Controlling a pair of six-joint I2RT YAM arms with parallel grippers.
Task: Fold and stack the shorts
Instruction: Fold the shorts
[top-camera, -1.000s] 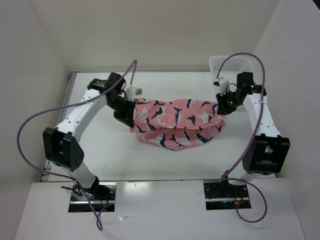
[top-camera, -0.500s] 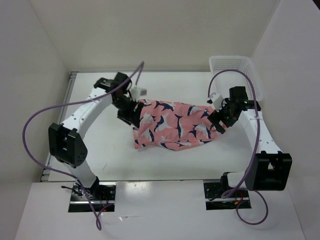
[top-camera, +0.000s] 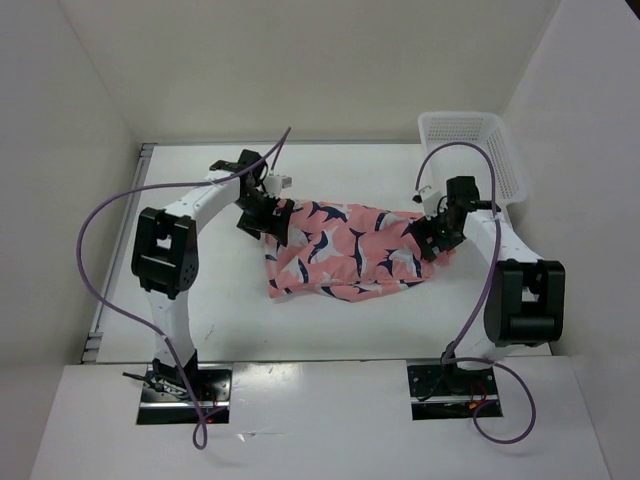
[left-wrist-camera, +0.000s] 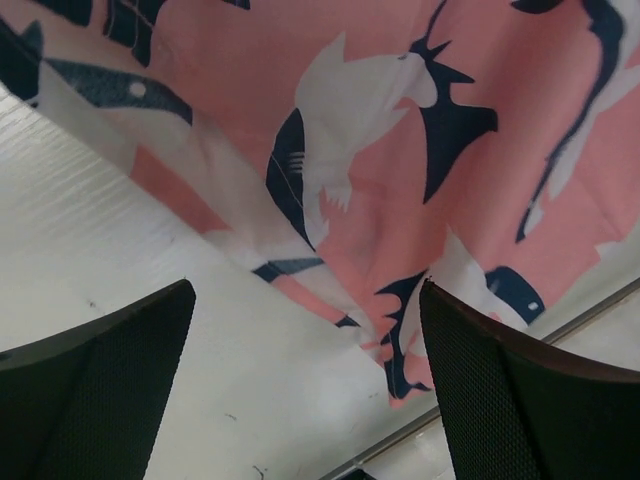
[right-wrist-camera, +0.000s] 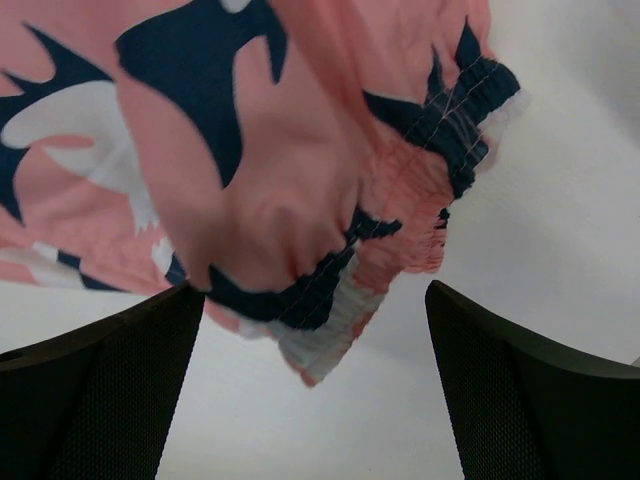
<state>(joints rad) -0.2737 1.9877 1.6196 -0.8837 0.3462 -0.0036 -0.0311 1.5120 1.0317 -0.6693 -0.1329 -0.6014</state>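
Top external view: the shorts (top-camera: 345, 250) lie lengthwise left to right on the desk (top-camera: 220, 310), left hand (top-camera: 264, 218) at one end, right hand (top-camera: 426, 240) at the other, both released, gripping nothing.

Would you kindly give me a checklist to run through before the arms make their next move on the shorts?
1. Left gripper open, holding nothing: ok.
2. Right gripper open, holding nothing: ok.
3. Shorts resting wholly on the table: ok.
4. Shorts lying flat: not ok, elastic edge bunched near the right gripper.
5. White basket apart from the shorts: ok.
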